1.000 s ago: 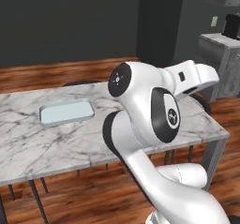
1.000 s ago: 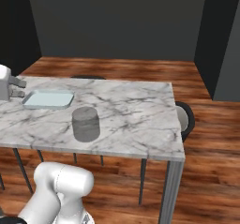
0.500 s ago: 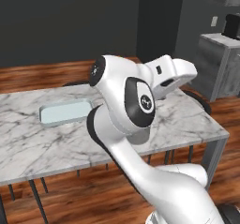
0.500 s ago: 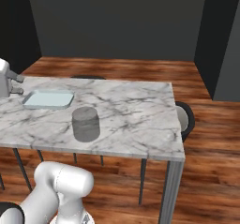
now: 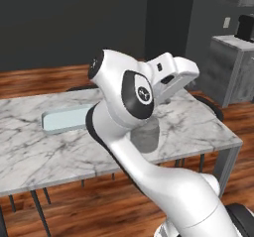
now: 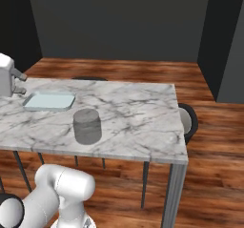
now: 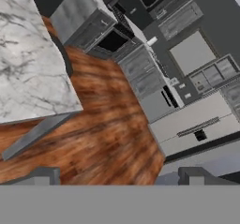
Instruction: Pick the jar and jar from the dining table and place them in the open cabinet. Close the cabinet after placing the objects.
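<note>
The jar (image 6: pixel 87 126) stands upright on the worktop (image 6: pixel 133 112), close to its near edge, with a pale tray (image 6: pixel 49 101) beside it toward the far left corner. The claw (image 7: pixel 115 177) is raised on the robot's side of the worktop, looking out over the wooden floor toward the kitchen units, so the jar lies below it and off to its side. Its fingertips (image 7: pixel 43 175) stand well apart, holding nothing.

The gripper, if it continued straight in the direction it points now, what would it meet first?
Probably the wooden floor beyond the dining table corner. Between the fingertips of the gripper, the hand view shows bare floorboards, with nothing nearer; depth is uncertain.
</note>
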Robot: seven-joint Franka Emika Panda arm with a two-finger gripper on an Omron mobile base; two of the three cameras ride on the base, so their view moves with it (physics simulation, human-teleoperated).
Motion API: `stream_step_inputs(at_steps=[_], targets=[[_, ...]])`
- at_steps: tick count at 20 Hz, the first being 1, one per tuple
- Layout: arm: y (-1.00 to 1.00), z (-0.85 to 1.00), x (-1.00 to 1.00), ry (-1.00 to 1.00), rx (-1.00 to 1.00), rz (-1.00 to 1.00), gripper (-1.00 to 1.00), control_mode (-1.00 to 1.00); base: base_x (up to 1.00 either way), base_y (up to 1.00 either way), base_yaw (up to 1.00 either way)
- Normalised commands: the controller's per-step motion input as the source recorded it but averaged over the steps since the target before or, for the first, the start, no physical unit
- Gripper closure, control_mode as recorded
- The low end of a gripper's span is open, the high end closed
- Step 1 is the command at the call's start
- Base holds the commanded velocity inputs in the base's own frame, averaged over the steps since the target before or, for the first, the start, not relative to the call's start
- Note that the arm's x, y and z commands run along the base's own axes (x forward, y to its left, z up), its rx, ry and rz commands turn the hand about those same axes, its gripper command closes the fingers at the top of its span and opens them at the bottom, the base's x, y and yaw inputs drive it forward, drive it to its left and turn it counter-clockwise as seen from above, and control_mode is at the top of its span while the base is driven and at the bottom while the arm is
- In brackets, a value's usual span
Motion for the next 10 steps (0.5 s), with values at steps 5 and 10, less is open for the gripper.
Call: stream_step_inputs(at_steps=[5, 10], targets=[[0.02, -0.39, 0.05, 0.02, 0.01, 0.00, -1.00, -1.00, 0.00, 0.00, 0.00], [0.01, -0.32, 0.20, 0.04, 0.04, 0.05, -1.00, -1.00, 0.00, 0.00, 0.00]])
